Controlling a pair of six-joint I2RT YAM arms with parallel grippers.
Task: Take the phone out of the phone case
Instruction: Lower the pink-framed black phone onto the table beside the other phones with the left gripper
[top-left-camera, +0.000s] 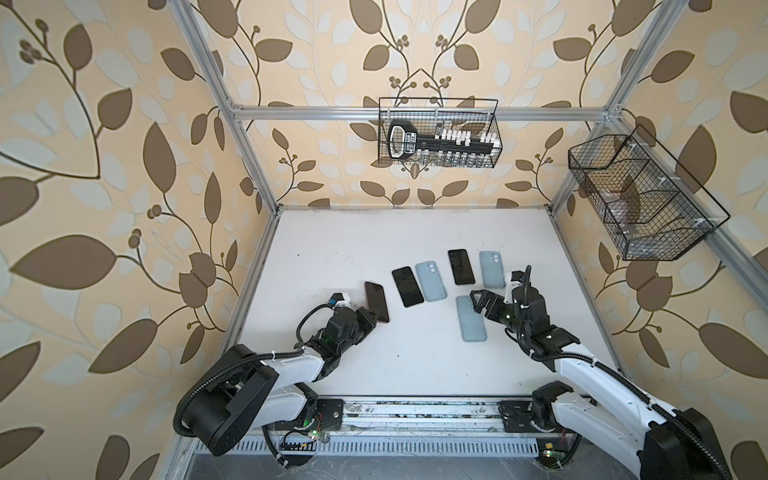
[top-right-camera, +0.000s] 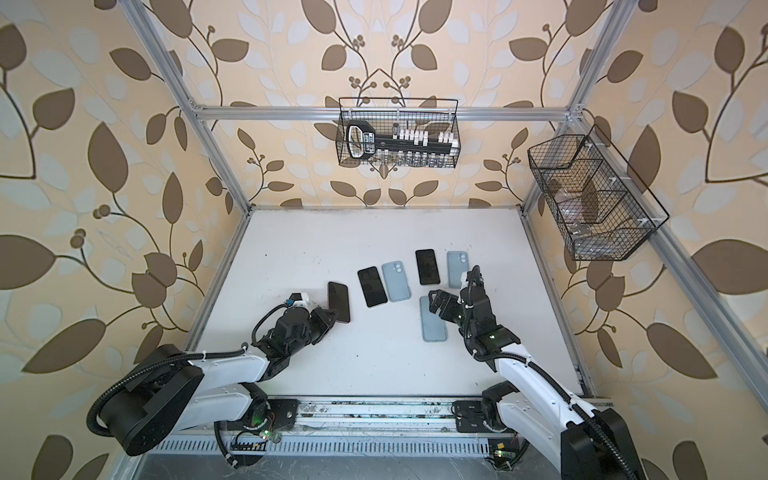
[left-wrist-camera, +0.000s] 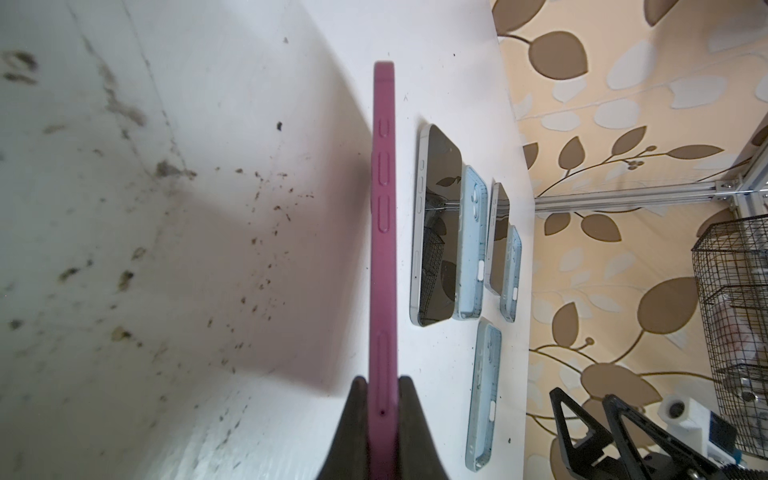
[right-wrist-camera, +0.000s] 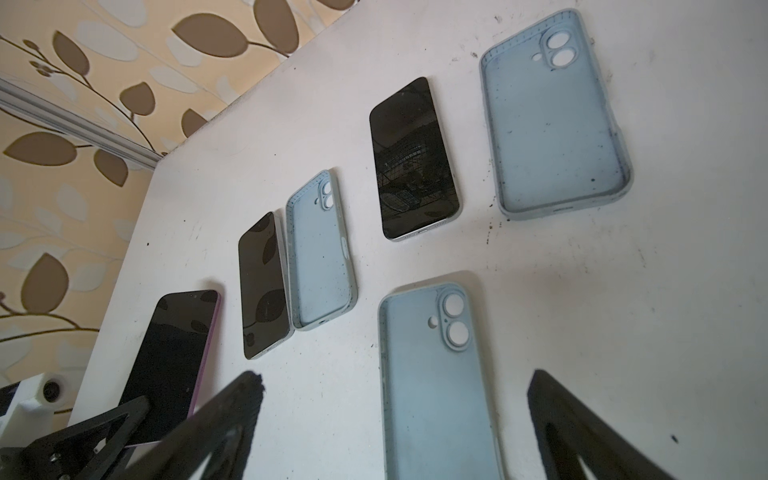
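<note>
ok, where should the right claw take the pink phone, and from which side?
Probably the free far end. The pink phone is tipped up on edge, screen towards the right arm, with the left claw shut on its near end. The open right claw could come from above and pinch the upper far corner across the thin thickness.

A black wire basket (top-left-camera: 438, 99) is hung from the aluminium frame (top-left-camera: 332, 111) above the far edge of the white worktop (top-left-camera: 353, 237), and a black key-shaped object (top-left-camera: 415, 144) with white blocks (top-left-camera: 453, 135) is held inside it. A second, partitioned wire basket (top-left-camera: 648, 216) is fixed above the far right corner; its contents cannot be made out. Cream wallpaper (top-left-camera: 124, 166) with brown leaves is seen behind, and dark specks (left-wrist-camera: 166, 170) are scattered over the worktop.
</note>
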